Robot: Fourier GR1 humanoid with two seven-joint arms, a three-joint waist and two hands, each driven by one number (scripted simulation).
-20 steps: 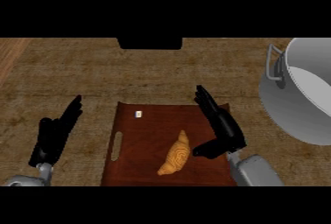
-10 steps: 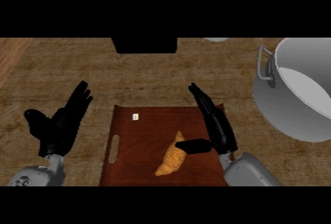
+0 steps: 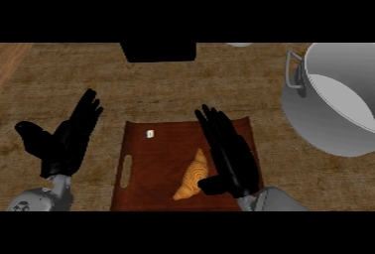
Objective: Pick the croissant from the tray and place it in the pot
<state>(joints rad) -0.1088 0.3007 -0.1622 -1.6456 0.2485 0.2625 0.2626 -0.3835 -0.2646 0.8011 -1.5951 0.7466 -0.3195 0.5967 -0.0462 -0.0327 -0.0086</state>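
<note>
Right hand [image 3: 233, 158]: over the tray's right half, fingers straight and together, thumb angled toward the croissant's lower end; whether it touches the pastry cannot be told.
Croissant [image 3: 193, 176]: flat on the tray, just left of the right hand, lying on a slant.
Tray [image 3: 150, 168]: dark brown, slot handle at its left edge, small white tag near its far left corner.
Left hand [image 3: 64, 141]: off the tray's left side, fingers straight, thumb spread, resting over the counter [image 3: 168, 84].
Pot [image 3: 337, 101]: large, grey, far right, well apart from the tray.
</note>
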